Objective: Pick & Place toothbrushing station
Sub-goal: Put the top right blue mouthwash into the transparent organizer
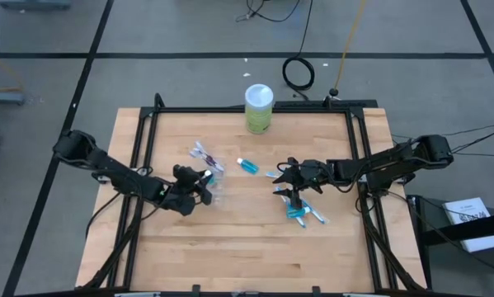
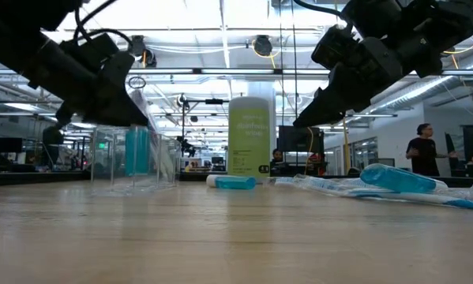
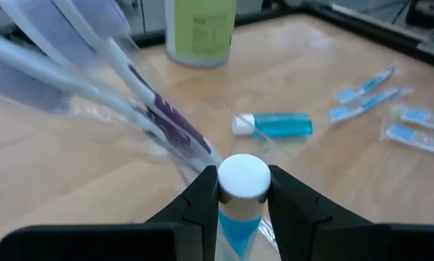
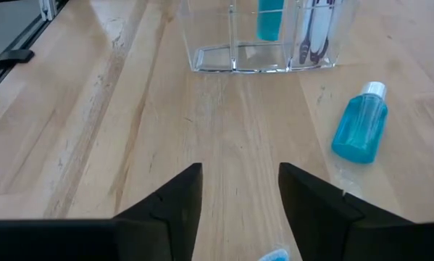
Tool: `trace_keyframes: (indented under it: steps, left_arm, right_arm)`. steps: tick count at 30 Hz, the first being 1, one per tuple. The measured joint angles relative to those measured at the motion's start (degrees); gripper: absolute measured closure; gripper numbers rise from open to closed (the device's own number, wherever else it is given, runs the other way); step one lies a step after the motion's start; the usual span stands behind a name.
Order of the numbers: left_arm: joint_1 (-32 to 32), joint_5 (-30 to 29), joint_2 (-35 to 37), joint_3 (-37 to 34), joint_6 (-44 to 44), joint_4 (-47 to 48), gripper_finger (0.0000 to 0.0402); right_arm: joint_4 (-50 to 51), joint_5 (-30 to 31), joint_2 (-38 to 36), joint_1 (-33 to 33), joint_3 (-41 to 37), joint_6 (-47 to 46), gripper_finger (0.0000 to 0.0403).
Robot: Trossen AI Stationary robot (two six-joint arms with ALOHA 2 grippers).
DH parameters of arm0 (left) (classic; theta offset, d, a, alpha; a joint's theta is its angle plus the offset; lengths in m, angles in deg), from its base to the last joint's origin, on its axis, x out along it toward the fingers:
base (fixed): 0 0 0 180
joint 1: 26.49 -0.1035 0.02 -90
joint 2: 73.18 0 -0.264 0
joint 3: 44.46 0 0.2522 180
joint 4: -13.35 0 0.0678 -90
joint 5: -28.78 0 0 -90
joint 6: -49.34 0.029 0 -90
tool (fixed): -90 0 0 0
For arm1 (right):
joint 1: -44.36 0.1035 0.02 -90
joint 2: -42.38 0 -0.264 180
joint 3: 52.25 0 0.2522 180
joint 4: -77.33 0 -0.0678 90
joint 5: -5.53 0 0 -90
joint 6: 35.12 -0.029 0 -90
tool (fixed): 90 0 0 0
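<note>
Currently the left tool (image 3: 242, 210) is clamped narrow on the white cap of a teal tube (image 3: 240, 190), holding it upright over the clear plastic cup (image 2: 133, 162), which stands left of centre on the counter (image 1: 230, 239); the tube looks to be going down into a compartment beside the toothbrushes (image 3: 151, 109) already standing there. Right tool (image 4: 238, 196) hangs above bare wood with its fingers parted and nothing between them. Loose items: one teal tube lying flat (image 1: 247, 166) mid-counter, between the cup and the right tool; a cluster of wrapped toothbrushes and another tube (image 1: 300, 213) just under and beside the right tool. Key relation, as I judge it: the flat tube lies ahead and off to one side of the right tool, its long axis slanted with the cap toward the cup, so the right arm is the nearer one for it. Green canister (image 1: 259, 109) stands at the far edge, well apart from all this.
</note>
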Motion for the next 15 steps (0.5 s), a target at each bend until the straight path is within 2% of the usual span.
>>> trace_keyframes:
  steps: [11, 15]
  left_arm:
    - [-3.4, 4.6, -0.1, 0.0, 4.5, 0.0, 0.0308]
    - [-3.8, 4.6, -1.0, 0.0, 5.0, 0.1, 0.0308]
  right_arm:
    - [0.0, 0.0, 0.0, 0.0, 0.0, 0.0, 0.0232]
    - [0.0, 0.0, 0.0, 0.0, 0.0, 0.0, 0.0232]
